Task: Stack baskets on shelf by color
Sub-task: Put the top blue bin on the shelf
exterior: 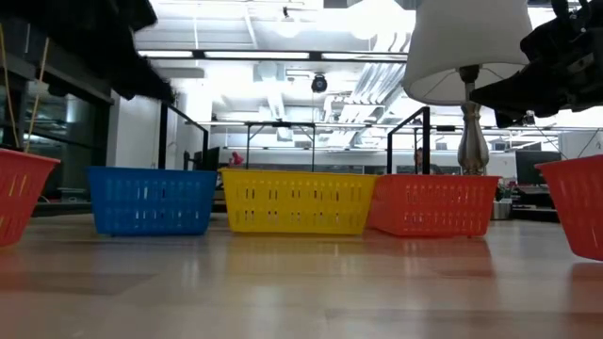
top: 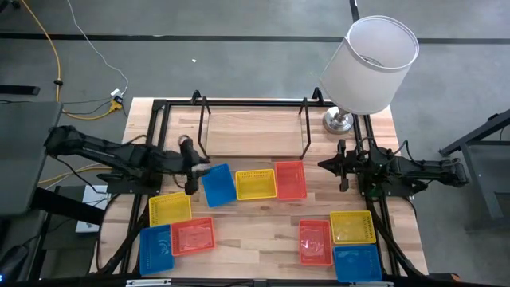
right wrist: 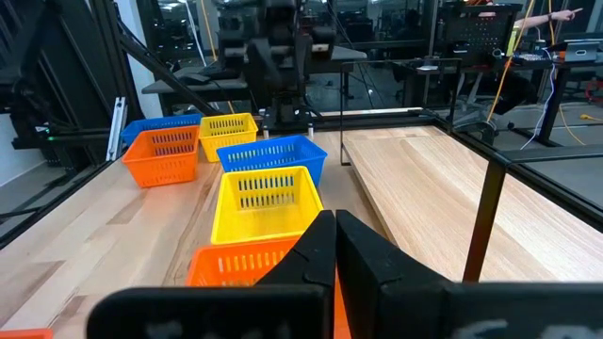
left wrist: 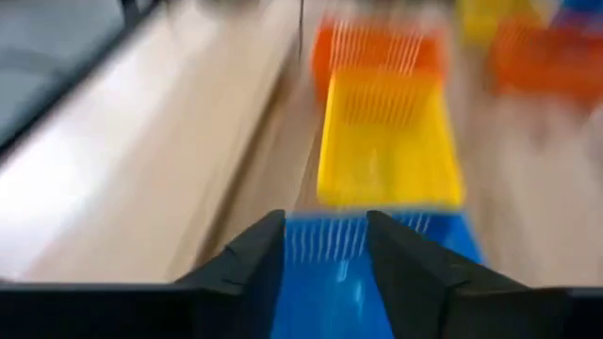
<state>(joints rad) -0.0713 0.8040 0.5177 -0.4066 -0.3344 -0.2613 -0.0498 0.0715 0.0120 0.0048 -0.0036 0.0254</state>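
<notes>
left end effector (top: 191, 169) apart, above blue basket (top: 217, 185) | baskets: 3 blue, 3 yellow, 3 orange-red

We see a white-shaded lamp (top: 368, 68) standing at the table (top: 263, 231) corner, and a yellow cable (top: 56, 56) lying on the floor.

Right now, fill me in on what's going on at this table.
The left gripper is opening above the blue basket, first in a row with a yellow basket and an orange-red basket in front of the shelf, which holds none. The right gripper, shut, waits beside the lamp.
</notes>
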